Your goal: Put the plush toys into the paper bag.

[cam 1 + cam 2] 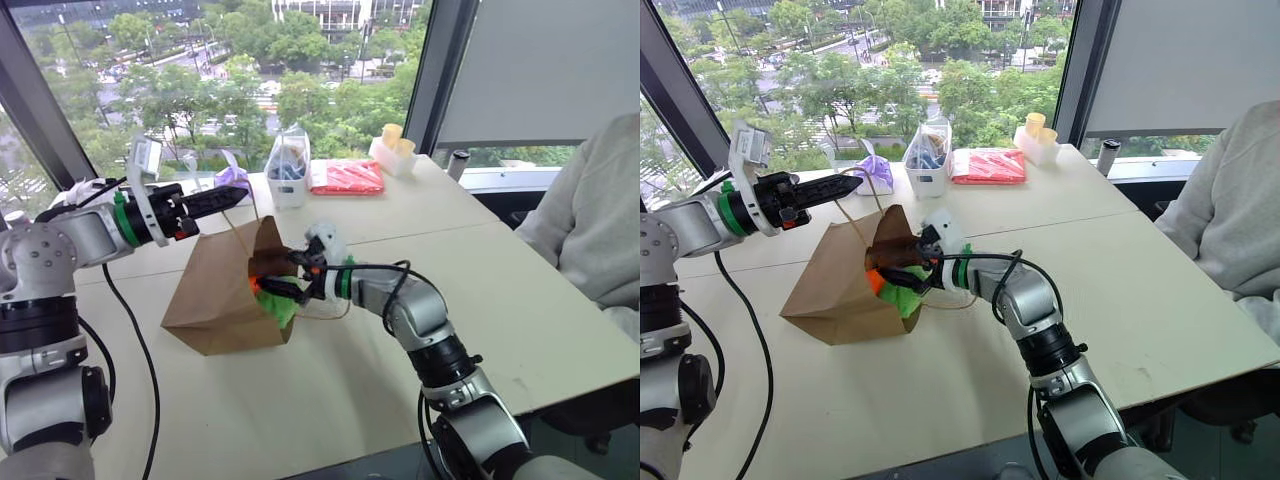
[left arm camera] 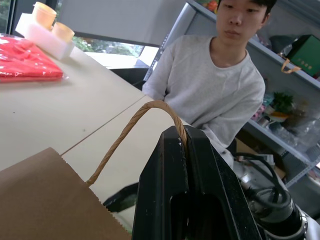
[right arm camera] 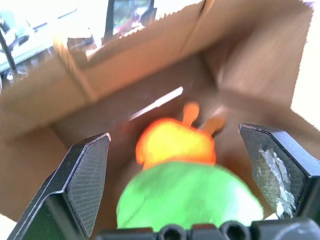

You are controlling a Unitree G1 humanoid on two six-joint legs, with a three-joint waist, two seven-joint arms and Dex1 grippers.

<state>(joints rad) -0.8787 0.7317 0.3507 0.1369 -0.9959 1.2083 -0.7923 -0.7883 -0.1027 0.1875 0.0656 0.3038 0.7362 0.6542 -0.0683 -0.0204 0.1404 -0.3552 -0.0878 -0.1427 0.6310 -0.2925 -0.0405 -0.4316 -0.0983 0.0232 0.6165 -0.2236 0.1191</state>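
Right wrist view: right hand (image 3: 175, 145), fingers spread, faces the rounded light-green plush toy (image 3: 187, 197) and bright orange plush toy (image 3: 172, 142) in the brown paper bag's (image 1: 215, 290) mouth on the desk (image 1: 400, 390). Soft, light, squeezable anywhere. Left hand (image 1: 232, 198) pinches the flimsy twisted handle (image 2: 132, 125).

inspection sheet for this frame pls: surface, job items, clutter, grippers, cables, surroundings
Surface: pale table.
Job's things: paper bag on its side; orange toy and green toy in its mouth.
Clutter: purple pouch, clear bag, red packet, yellow cups.
Grippers: left gripper shut on bag handle; right gripper open at the toys.
Cables: black cable on table.
Surroundings: window, seated person.
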